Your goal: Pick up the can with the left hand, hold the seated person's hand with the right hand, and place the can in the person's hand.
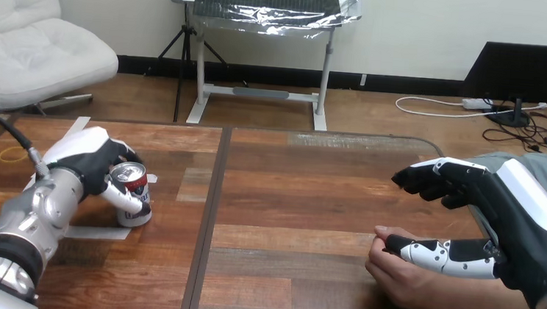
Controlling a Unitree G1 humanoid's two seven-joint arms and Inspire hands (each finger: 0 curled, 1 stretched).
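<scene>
A small white and red can (134,206) stands on the wooden table (304,194) at the left. My left hand (86,158) is wrapped round it from the left, fingers and thumb curled about its upper part. At the right, the person's hand (401,275) rests on the table with its fingers loosely curled. My right hand (505,217) hovers over the person's wrist. Its thumb (440,255) lies along the top of the person's hand, while its bent fingers (431,178) stand well apart above, closed on nothing.
A strip of pale tape (98,231) lies under and beside the can, and another piece (74,124) sits near the table's far left edge. A dark seam (210,223) runs front to back through the table's middle. A thin yellow loop (12,154) lies at far left.
</scene>
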